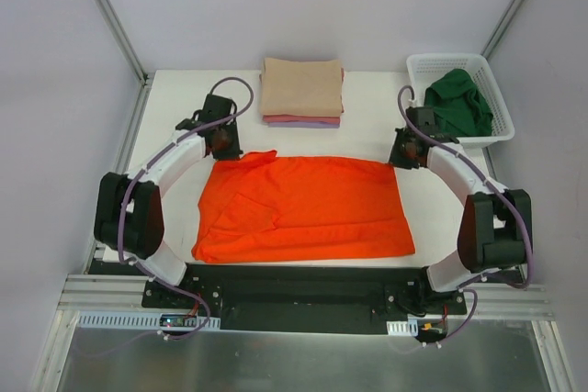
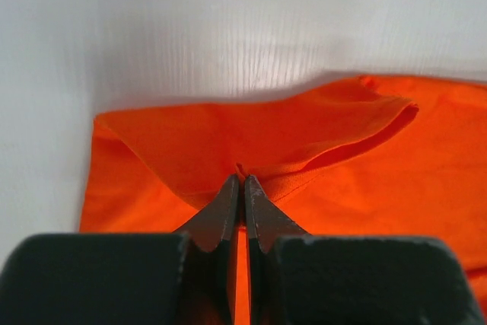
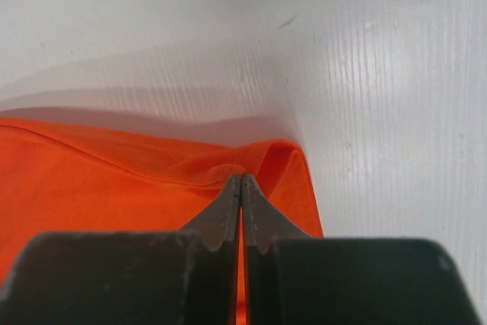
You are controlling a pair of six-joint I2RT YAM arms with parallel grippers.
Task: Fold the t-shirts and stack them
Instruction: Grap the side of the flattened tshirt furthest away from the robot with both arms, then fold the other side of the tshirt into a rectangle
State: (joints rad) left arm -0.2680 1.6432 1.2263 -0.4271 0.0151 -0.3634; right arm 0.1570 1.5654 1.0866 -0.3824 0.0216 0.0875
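Observation:
The bright orange t-shirt (image 1: 308, 207) lies spread on the white table. My left gripper (image 1: 223, 146) is shut on its far left corner; in the left wrist view the gripper (image 2: 243, 179) pinches a raised fold of the orange t-shirt (image 2: 251, 131). My right gripper (image 1: 401, 155) is shut on the far right corner; in the right wrist view the gripper (image 3: 241, 179) pinches the orange t-shirt's hem (image 3: 152, 173). A folded stack sits at the back: beige t-shirt (image 1: 301, 86) on top, pink (image 1: 303, 118) and lavender (image 1: 308, 124) edges below. The dark green t-shirt (image 1: 457, 102) lies in the basket.
The white mesh basket (image 1: 496, 98) stands at the back right, close behind my right arm. The table (image 1: 179, 89) ends at a black rail along the near edge. Grey walls enclose the left, right and back.

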